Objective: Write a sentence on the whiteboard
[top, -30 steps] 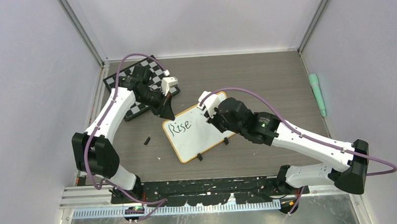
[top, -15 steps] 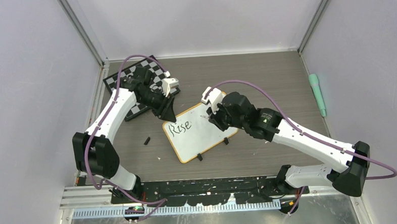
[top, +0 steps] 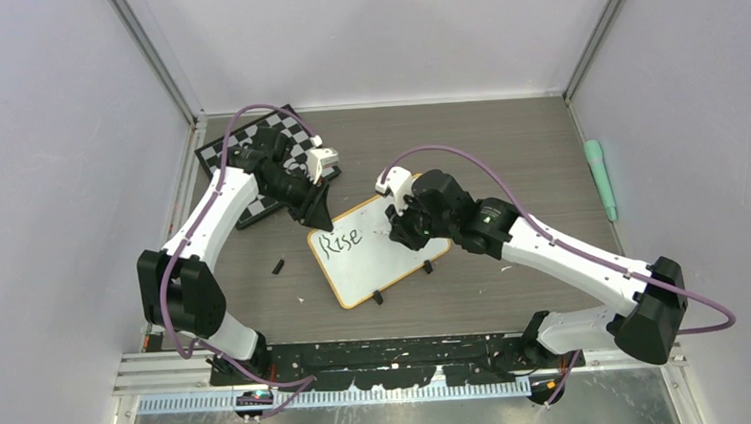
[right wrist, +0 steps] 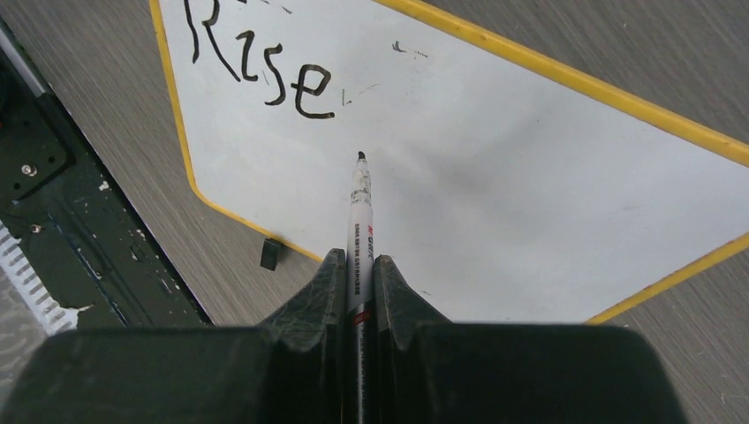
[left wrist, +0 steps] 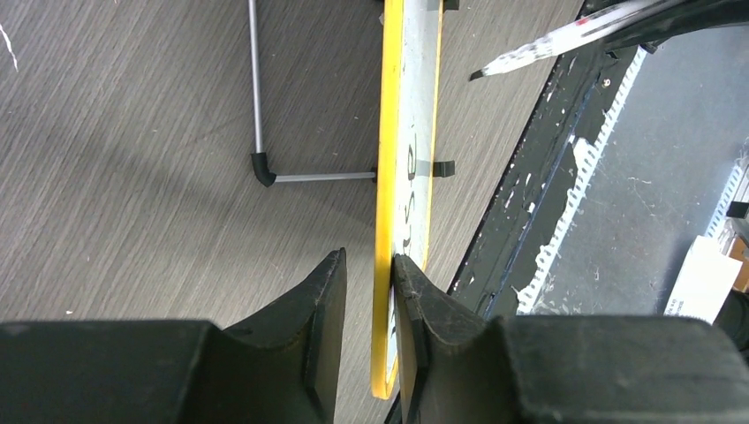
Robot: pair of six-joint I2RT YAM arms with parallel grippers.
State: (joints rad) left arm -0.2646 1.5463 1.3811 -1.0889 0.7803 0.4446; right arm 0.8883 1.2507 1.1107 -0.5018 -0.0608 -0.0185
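The whiteboard (top: 383, 255) lies at an angle in the middle of the counter (top: 502, 140), between the two arms, with a yellow rim all round it. Two black clips (top: 378, 297) sit on its near long edge. Of the sentence (top: 339, 240) only the word "Rise" is written, in black, near the board's left end.

The right gripper (right wrist: 358, 261) is clenched on a marker (right wrist: 359, 212), which sticks straight out between the fingers over the white surface. The marker's black tip points at the bare spot just past the final "e". Seen from the left wrist, a small gap shows between the tip and the white face, so the two are not touching.

The left gripper (left wrist: 368, 258) is at the board's far left corner with its jaws on either side of the rim. One finger lies against the white face. The other stands a sliver apart from the yellow edge, so the grip is loosened, not clamped. A thin grey rod (left wrist: 256, 88) with a bend at a black elbow runs from the board's back over the counter.

A chessboard (top: 240, 146) lies in the far left corner, partly under the left arm. A small black piece (top: 278, 267) lies on the counter just left of the whiteboard. A green pen-shaped thing (top: 600, 178) lies well apart, by the right wall.
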